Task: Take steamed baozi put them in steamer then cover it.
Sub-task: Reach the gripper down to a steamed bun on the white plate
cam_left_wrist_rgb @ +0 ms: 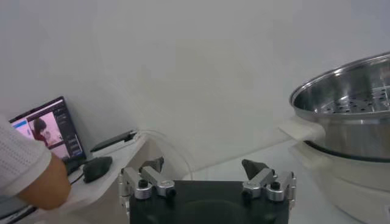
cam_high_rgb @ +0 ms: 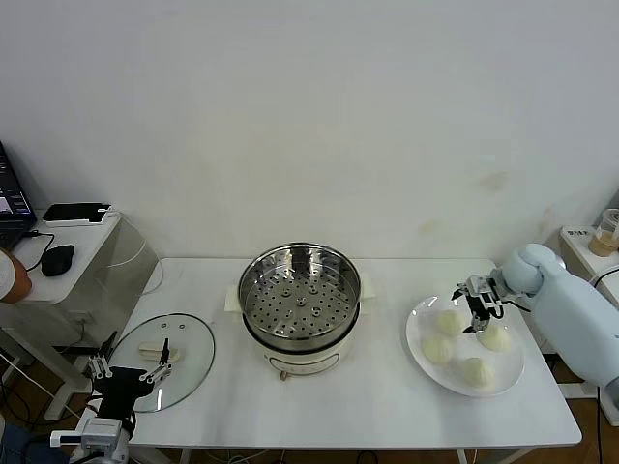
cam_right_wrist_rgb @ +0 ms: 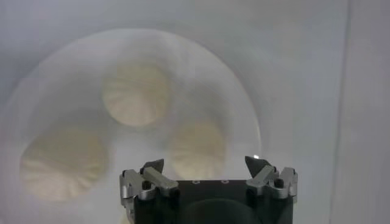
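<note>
The steamer (cam_high_rgb: 300,302), a shiny steel pot with a perforated tray on a cream base, stands uncovered mid-table and empty. Its edge also fills one side of the left wrist view, steamer (cam_left_wrist_rgb: 347,115). Several baozi (cam_high_rgb: 450,321) lie on a white plate (cam_high_rgb: 416,340) at the right. My right gripper (cam_high_rgb: 478,304) hovers open just above them, over the plate's far half. In the right wrist view the baozi (cam_right_wrist_rgb: 135,94) lie beyond the open right gripper (cam_right_wrist_rgb: 205,165), nothing between its fingers. The glass cover (cam_high_rgb: 184,353) lies flat at the left. My left gripper (cam_high_rgb: 131,369) waits open at the cover's near edge.
A side table at the far left holds a laptop (cam_left_wrist_rgb: 46,128), a black mouse (cam_high_rgb: 58,258) and a phone (cam_high_rgb: 75,212). A person's arm (cam_left_wrist_rgb: 30,179) rests there. A small shelf with a cup (cam_high_rgb: 607,232) stands at the far right.
</note>
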